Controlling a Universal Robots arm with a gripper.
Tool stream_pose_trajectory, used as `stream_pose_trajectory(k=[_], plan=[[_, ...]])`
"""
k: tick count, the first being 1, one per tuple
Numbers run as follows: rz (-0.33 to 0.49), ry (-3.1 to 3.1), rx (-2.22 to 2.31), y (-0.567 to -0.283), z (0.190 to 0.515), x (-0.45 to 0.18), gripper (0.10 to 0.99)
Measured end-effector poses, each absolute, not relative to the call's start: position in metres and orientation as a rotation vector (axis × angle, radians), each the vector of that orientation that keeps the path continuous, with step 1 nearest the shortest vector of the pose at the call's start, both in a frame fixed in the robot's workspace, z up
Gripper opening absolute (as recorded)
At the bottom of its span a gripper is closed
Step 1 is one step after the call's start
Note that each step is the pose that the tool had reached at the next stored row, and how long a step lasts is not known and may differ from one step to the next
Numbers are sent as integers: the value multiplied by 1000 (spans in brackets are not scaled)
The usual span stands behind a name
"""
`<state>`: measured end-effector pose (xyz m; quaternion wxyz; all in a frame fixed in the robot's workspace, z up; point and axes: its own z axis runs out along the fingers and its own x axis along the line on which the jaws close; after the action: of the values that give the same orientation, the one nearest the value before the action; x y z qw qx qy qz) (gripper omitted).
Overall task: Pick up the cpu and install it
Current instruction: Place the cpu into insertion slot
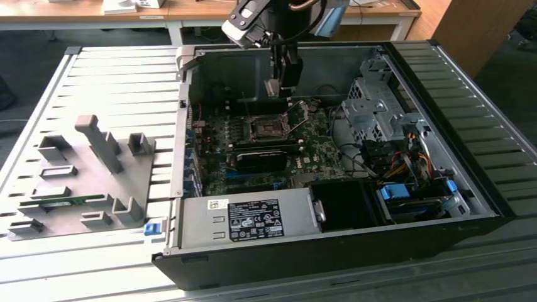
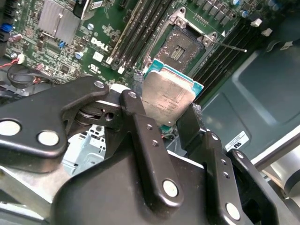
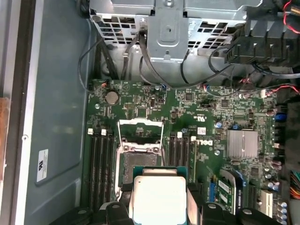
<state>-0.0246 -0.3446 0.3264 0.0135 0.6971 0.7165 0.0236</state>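
While the cpu (image 2: 171, 96) is gripped by its edges in the gripper (image 2: 164, 111), it is held inside the case (image 1: 336, 251), above the mobo (image 3: 211, 117) and near the open socket (image 3: 138, 161), w/o touching it. Risks, as judged: socket could be damaged if cpu is lowered skewed or offset; raised frame (image 3: 140, 136) could be clipped; cpu could be dropped if grip slips.

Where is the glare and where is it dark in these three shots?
First wrist view: glare washes the small square silvery-topped cpu nearly white. Second wrist view: its top shows soft sheen, and the black tool holding it is dark. Exterior view: the open black computer case is shaded inside, the pale slatted table brightly lit.
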Motion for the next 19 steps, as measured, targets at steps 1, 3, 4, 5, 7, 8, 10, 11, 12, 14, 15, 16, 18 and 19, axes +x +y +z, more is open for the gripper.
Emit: stream_pose_trajectory(k=[1,3,4,5,7,8,10,11,12,14,15,16,18,19], plan=[[73,2231,2171,-344,325,-25,537],[73,2231,2171,-344,321,-25,537],[73,2231,2171,-344,320,-25,537],[73,2231,2172,-343,319,-25,537],[72,2230,2172,-343,317,-25,537],[73,2230,2172,-342,316,-25,537],[73,2230,2172,-339,314,-25,537],[73,2230,2172,-338,313,-25,537],[73,2230,2172,-337,312,-25,537],[73,2230,2172,-337,309,-26,537],[73,2230,2172,-336,308,-27,537],[73,2230,2172,-336,306,-28,537],[73,2230,2172,-336,302,-29,537],[73,2230,2172,-335,301,-29,537]])
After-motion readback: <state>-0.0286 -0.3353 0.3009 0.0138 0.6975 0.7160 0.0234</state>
